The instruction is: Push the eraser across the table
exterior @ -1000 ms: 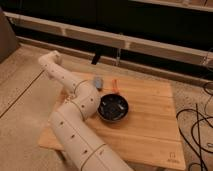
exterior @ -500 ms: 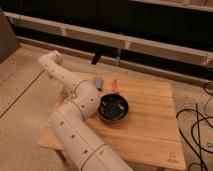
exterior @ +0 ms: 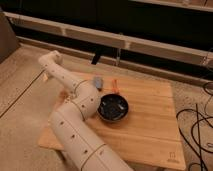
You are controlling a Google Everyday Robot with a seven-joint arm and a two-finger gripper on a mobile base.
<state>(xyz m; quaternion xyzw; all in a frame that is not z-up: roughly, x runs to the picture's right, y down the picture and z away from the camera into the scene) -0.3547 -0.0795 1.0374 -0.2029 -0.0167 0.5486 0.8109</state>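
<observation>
White arm (exterior: 75, 112) over the table (exterior: 150, 120)
It bends left of the black bowl (exterior: 112, 108); a grey-blue lump (exterior: 97, 81) sits behind the bowl. The gripper is out of sight, so I cannot tell its grip.

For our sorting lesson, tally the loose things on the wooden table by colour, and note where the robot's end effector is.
Black: 1 (bowl)
Grey-blue: 1 (lump)
Orange: 1 (small piece)
Total: 3
End effector: hidden behind the arm, just off the table's back left edge.
</observation>
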